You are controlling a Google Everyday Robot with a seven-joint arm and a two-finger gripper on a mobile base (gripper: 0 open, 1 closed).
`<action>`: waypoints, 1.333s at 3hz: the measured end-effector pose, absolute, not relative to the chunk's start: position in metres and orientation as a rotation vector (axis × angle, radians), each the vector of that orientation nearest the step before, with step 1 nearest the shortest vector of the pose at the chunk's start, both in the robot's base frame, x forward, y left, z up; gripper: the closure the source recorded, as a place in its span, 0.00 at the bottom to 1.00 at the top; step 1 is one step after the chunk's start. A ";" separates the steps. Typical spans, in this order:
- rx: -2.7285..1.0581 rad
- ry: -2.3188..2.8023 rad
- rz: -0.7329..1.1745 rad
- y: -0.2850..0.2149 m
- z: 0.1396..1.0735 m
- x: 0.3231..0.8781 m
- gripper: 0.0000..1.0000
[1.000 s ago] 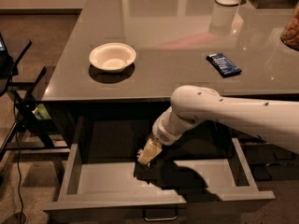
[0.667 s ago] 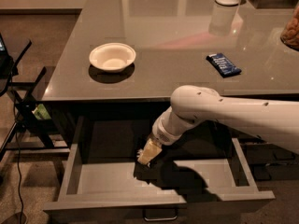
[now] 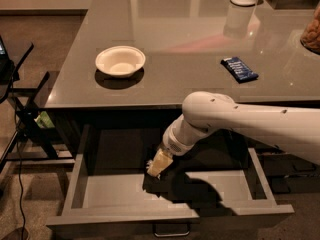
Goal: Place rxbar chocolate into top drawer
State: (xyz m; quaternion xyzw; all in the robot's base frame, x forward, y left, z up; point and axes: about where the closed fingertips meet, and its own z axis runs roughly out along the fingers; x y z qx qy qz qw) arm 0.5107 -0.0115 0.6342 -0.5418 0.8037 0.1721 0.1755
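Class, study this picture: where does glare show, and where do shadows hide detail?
Camera view: the tabletop carries soft glare and a pinkish reflection toward its far side; the white bowl throws a dark shadow toward the camera; inside the top drawer, the gripper hangs over a black shadow that hides the floor beneath it.

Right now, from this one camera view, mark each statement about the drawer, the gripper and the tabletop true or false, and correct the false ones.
1. The top drawer is pulled open. True.
2. A blue-wrapped bar lies on the tabletop. True.
3. The gripper is above the tabletop. False: it reaches down into the open drawer, below the table edge.
4. The white bowl sits inside the drawer. False: it stands on the tabletop, towards the left.
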 end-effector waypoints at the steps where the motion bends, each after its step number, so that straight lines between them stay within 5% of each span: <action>1: -1.535 2.277 0.488 -0.011 0.634 0.511 0.34; 2: -1.535 2.277 0.488 -0.011 0.634 0.511 0.11; 3: -1.535 2.277 0.488 -0.011 0.634 0.511 0.00; 4: -1.535 2.277 0.488 -0.011 0.634 0.511 0.00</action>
